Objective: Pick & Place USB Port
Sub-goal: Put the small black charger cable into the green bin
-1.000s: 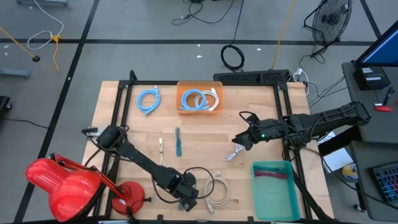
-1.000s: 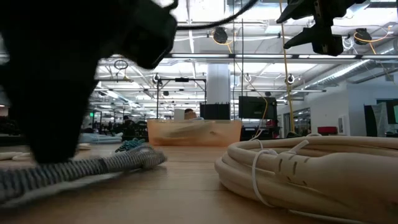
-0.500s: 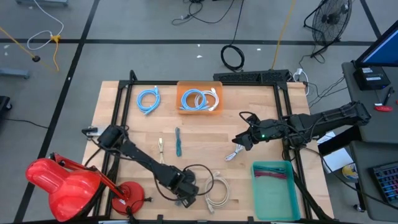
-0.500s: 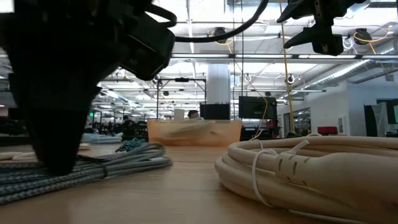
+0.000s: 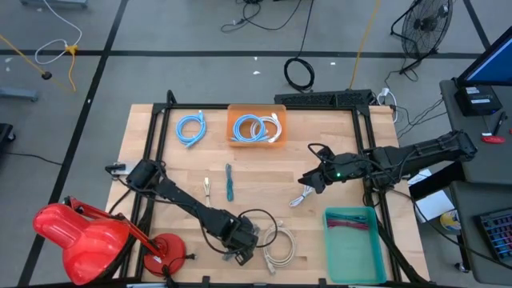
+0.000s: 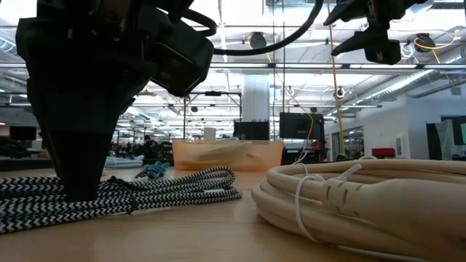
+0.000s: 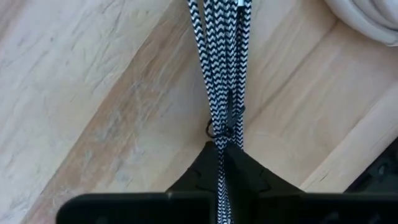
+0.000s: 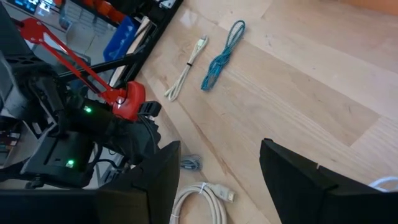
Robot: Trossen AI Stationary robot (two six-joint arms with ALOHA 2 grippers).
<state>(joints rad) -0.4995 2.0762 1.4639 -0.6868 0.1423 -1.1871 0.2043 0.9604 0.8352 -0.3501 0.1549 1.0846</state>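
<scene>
A bundled black-and-white braided USB cable lies on the wooden table near its front edge, its strands held together by a small dark tie. My left gripper stands over it, pointing steeply down, shut on the bundle. My right gripper hangs open above the table's middle right, holding nothing; in its own wrist view its fingers frame bare table. My left gripper pinches several strands of the braided bundle between its two fingers, just past the dark tie. The fingers come from above, pointing steeply down, and close across the strands. The bundle lies flat on the table, stretching away from the fingers.
A coiled white cable lies right beside the left gripper. A teal bin stands at the near right, an orange tray with coils and a blue coil at the far side. A teal cable lies mid-table, a red lamp at the near left.
My left gripper has shut on the braided bundle, its dark fingers narrowing to a point in the low view. The bundle has slid a little along the table toward the white coil, its strands more spread out.
</scene>
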